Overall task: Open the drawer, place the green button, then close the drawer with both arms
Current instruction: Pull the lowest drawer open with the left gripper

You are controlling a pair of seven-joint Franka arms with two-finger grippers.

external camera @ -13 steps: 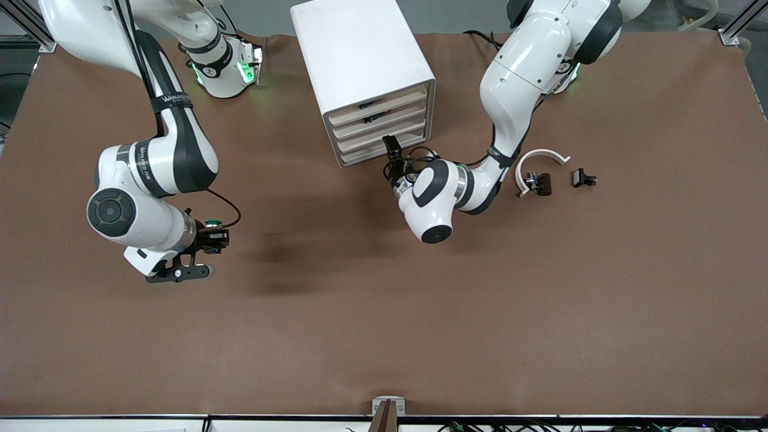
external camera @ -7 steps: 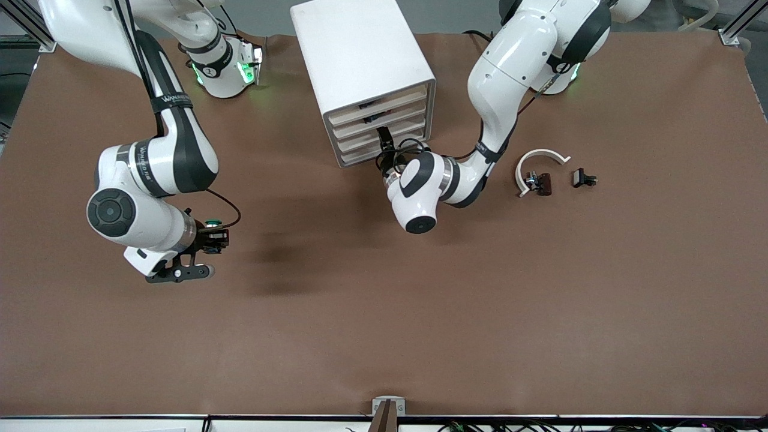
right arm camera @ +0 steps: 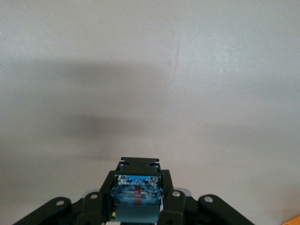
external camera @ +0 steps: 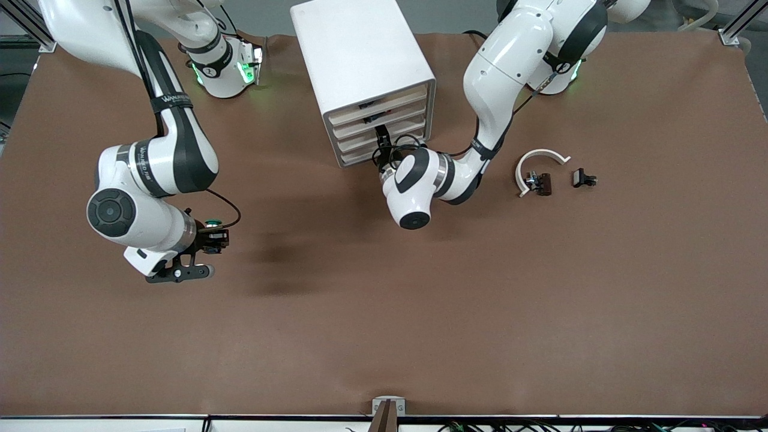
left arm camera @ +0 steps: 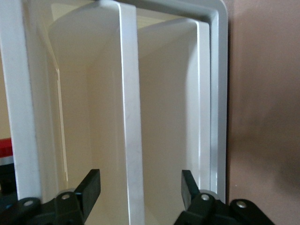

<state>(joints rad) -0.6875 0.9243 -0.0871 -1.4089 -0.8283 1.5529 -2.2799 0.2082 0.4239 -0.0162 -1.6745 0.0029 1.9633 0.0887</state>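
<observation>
Left gripper point(left arm camera: 138, 187) is right at the cabinet point(external camera: 360, 54) front, jaws apart and straddling a drawer lip point(left arm camera: 131, 117) that runs straight away from it, not clamped yet. Drawers look shut; a few dark bits show in the upper ones. Right gripper point(right arm camera: 138, 206) waits over bare table point(external camera: 384, 330), pinched on the button point(right arm camera: 137, 192), well apart from the cabinet.

The left arm reaches down from its base, elbow bent, wrist level, its left gripper point(external camera: 381, 133) pointing at the drawer unit with the fingers point(left arm camera: 92, 183) standing apart around a drawer's front edge. The right arm folds low, wrist pointing down, and its right gripper point(external camera: 217, 238) is clamped on the button point(right arm camera: 138, 193) above the desk.
</observation>
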